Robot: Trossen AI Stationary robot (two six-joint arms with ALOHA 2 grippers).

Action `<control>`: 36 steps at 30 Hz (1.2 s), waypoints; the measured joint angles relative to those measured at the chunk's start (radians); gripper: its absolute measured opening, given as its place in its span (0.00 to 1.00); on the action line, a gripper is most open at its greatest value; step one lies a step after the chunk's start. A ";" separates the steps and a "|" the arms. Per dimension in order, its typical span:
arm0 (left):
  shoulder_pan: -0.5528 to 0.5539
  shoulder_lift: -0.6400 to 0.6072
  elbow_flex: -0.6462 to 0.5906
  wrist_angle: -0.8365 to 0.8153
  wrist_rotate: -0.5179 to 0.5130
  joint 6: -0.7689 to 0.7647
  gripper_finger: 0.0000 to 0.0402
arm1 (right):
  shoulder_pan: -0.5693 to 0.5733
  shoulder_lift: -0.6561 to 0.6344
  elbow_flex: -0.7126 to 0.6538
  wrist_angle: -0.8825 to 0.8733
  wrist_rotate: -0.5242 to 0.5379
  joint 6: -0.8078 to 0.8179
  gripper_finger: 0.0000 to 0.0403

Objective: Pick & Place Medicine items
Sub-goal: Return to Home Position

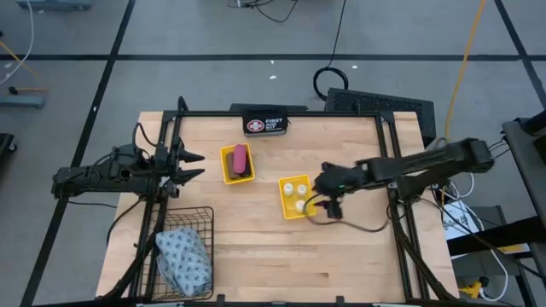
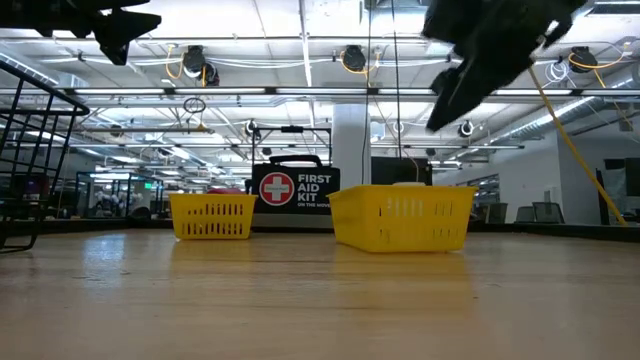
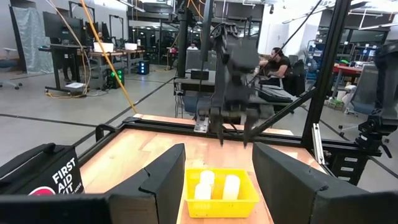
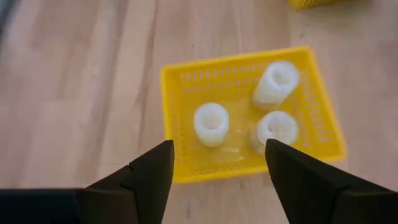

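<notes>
Yellow basket point(image 4: 217, 76) near the table point(image 1: 256, 247) centre holds three white containers point(image 4: 211, 123), standing upright. Right jaws hover at its 3 o'clock, spread wide and empty. Left jaws hang at the table's 10 o'clock edge, also wide.

In the low view the walls of the left basket point(image 2: 212, 217) and right basket point(image 2: 400, 217) largely hide what they hold. The right gripper point(image 2: 447, 100) is a dark blur there, cut by the top edge. The left wrist view blurs it too and crops the case point(image 3: 43, 177). From above, what lies beside the pink bar point(image 1: 241, 159) is too small to tell.
</notes>
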 joint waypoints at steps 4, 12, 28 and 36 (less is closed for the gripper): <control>0.000 0.000 0.000 0.000 0.001 0.000 0.49 | 0.000 -0.186 0.000 -0.107 -0.001 0.022 0.59; 0.000 0.000 0.000 0.000 0.001 0.000 0.49 | 0.000 -0.526 0.000 -0.254 0.007 0.007 0.60; 0.000 0.000 0.000 0.000 0.000 0.000 0.49 | 0.000 -1.005 -0.239 -0.081 0.585 -0.011 0.59; 0.000 0.000 0.000 0.000 0.000 0.000 0.49 | 0.000 -1.143 -0.516 0.120 0.521 -0.063 0.58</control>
